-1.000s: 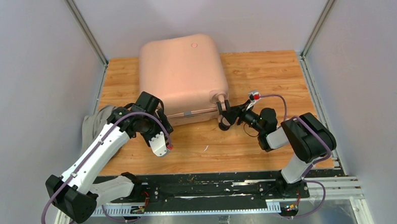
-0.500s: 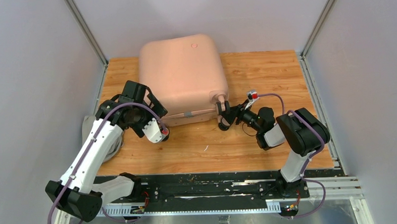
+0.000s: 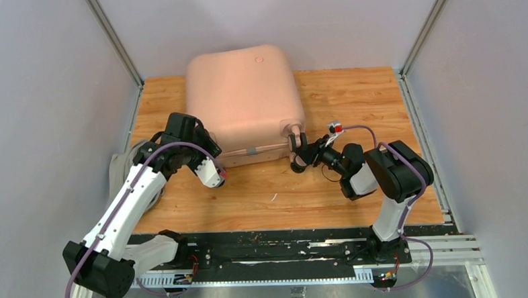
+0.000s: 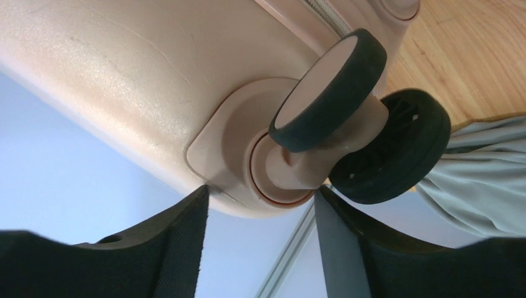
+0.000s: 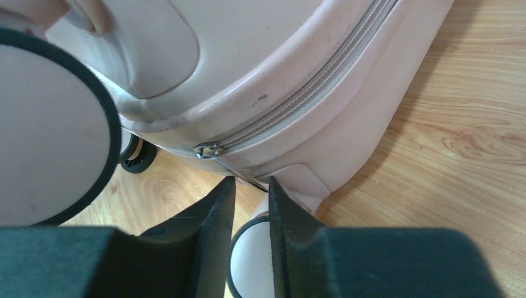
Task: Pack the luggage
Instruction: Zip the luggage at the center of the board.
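Observation:
The luggage [image 3: 242, 99] is a large pale pink hard-shell suitcase, lying flat and closed at the back of the wooden table. My left gripper [image 3: 215, 176] is at its front left corner. In the left wrist view the jaws [image 4: 260, 202] are open and empty, just short of a caster mount with two black-rimmed wheels [image 4: 329, 93]. My right gripper [image 3: 297, 149] is at the front right corner. Its fingers [image 5: 251, 192] stand a narrow gap apart with a caster wheel showing between them, just short of the zipper pull [image 5: 208, 150] on the grey zip line.
A grey cloth bundle [image 3: 122, 170] lies at the table's left edge beside the left arm, and shows in the left wrist view [image 4: 477, 183]. Grey walls with metal posts [image 3: 112, 38] close in the table on three sides. Another wheel [image 5: 49, 130] fills the right wrist view's left side.
My left arm has swung back and left, bringing its gripper up to the suitcase's front left corner. The right gripper has barely shifted at the front right corner.

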